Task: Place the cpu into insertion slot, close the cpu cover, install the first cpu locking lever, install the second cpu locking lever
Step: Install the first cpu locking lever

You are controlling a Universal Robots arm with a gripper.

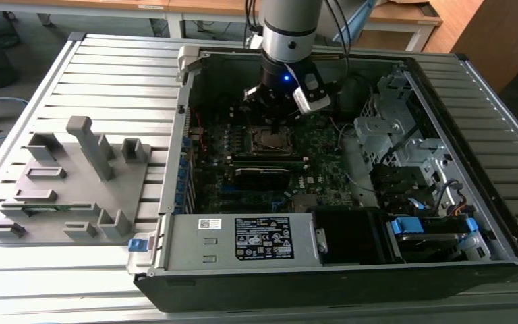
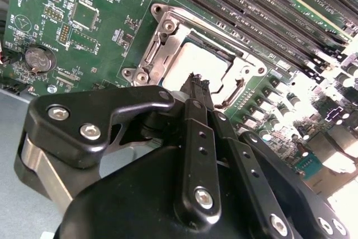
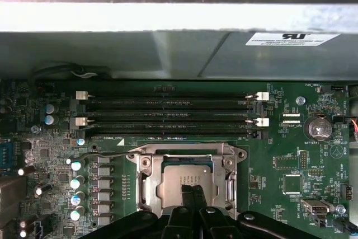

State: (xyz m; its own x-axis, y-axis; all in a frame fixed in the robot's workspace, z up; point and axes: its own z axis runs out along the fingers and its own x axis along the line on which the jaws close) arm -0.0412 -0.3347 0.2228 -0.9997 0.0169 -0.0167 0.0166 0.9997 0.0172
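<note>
Grey cpu (image 3: 174, 180) sits in the silver-rimmed insertion slot (image 3: 146, 191).

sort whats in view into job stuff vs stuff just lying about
Job in hand:
cpu
cpu cover
gripper, over the cpu

Lying about:
memory slots
coin battery
grey rack beside the case

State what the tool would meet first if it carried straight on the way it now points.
Probably the cpu, framed by the cpu cover; the tool points down at it, though the gap is unclear.
</note>
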